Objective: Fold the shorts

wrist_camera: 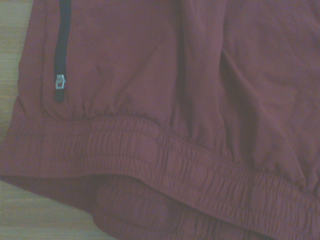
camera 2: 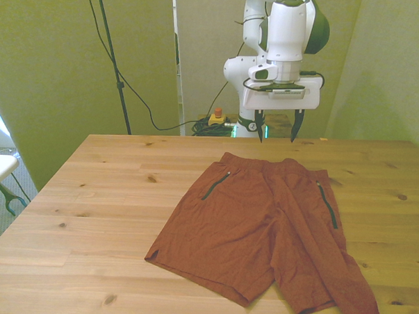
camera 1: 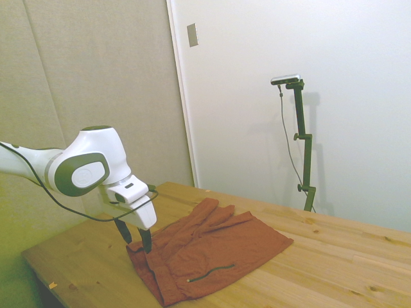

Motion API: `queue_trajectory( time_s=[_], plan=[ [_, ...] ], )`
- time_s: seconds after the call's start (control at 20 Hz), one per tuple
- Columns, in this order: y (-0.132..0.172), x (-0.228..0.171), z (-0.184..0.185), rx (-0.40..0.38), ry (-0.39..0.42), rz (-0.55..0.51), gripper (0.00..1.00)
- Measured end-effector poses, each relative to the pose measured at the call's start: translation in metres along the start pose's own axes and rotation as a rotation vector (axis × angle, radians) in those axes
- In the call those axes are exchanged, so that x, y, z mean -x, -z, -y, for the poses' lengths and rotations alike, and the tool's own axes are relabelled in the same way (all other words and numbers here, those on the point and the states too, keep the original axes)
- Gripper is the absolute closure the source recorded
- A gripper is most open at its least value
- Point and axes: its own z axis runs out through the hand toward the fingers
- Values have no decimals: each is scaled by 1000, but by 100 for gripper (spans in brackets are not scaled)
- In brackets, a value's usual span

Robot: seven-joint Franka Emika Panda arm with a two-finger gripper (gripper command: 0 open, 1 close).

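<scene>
**Shorts flat, gripper above waistband**

The rust-red shorts (camera 2: 269, 226) lie spread on the wooden table (camera 2: 89, 193), legs nearest the front camera, waistband farthest. Above the waistband hangs the gripper (camera 2: 277, 130), fingers spread wide, holding nothing.

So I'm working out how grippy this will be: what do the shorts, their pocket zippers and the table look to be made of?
The shorts look like thin, soft, matte woven cloth, probably synthetic: they lie limp with creases, and the waistband is gathered like elastic. The pocket zipper is dark tape with a small silvery, likely metal, pull. The table is pale knotty wood planks with a smooth, low-sheen finish.
</scene>
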Motion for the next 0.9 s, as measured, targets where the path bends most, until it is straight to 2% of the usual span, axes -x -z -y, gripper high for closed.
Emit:
queue_trajectory(
  time_s=[0.1,0.25,0.35,0.5,0.7,0.9],
  plan=[
    [0,-1,1,13,11,-13,0],
    [25,-5,22,66,50,-158,0],
    [32,-2,47,92,70,-207,0],
    [16,12,86,163,99,-247,0],
    [-22,45,137,252,104,-277,0],
    [-44,72,162,319,93,-323,0]
  ],
)
